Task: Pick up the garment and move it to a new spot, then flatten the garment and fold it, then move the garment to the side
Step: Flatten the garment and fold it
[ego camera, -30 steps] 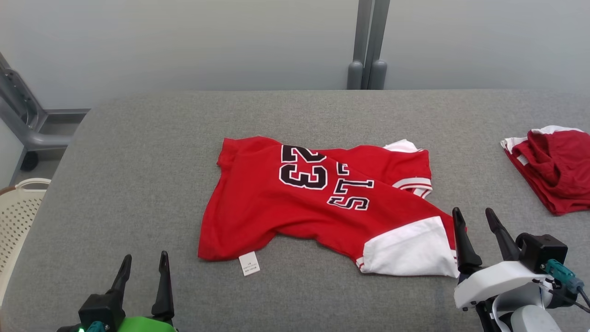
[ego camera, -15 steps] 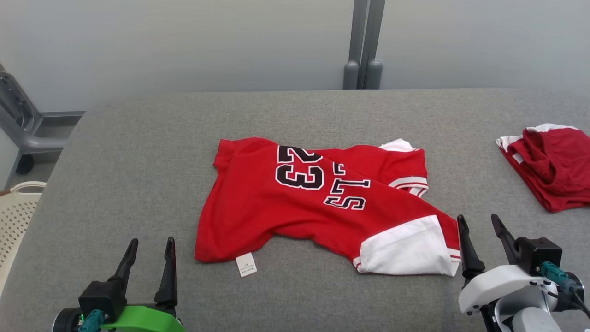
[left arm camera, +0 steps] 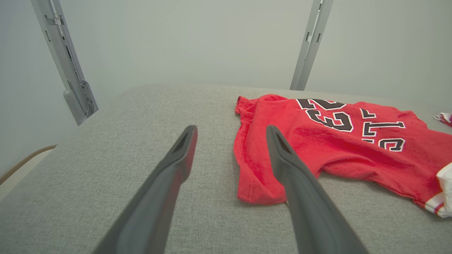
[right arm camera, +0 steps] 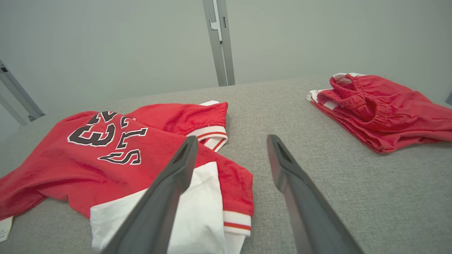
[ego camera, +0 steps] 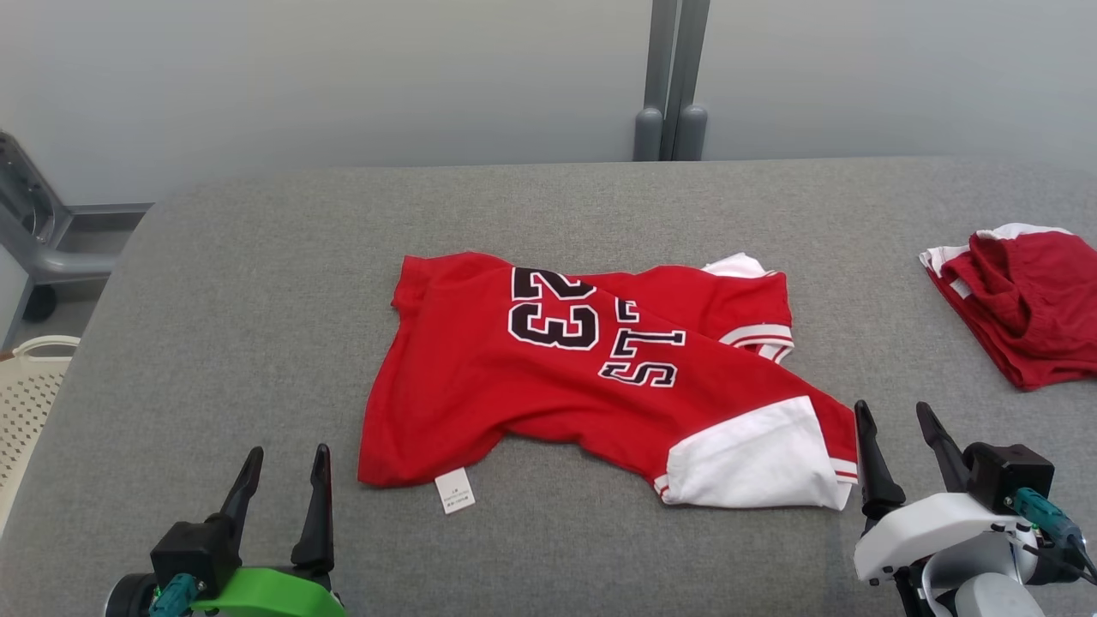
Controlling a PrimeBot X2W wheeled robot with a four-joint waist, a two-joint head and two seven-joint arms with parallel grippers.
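Observation:
The garment [ego camera: 548, 377] is a red jersey with black "23" lettering and white sleeves, lying rumpled in the middle of the grey table [ego camera: 257, 274]. It also shows in the left wrist view [left arm camera: 317, 141] and the right wrist view [right arm camera: 106, 151]. My left gripper [ego camera: 285, 458] is open near the table's front left, just short of the garment's hem corner; nothing is between its fingers [left arm camera: 180, 155]. My right gripper [ego camera: 896, 411] is open beside the white sleeve at the garment's right end, empty, with its left finger [right arm camera: 180, 165] over the sleeve edge.
A second red garment [ego camera: 1020, 300] lies folded at the table's right edge, also in the right wrist view [right arm camera: 374, 106]. A white perforated basket [ego camera: 26, 403] stands off the table's left side. Grey metal posts [ego camera: 668, 86] rise behind the far edge.
The head camera has shifted slightly, so the whole scene sits a little left. Both grippers stay open; the left one shows a bit higher, the right a bit lower. The garment lies unchanged.

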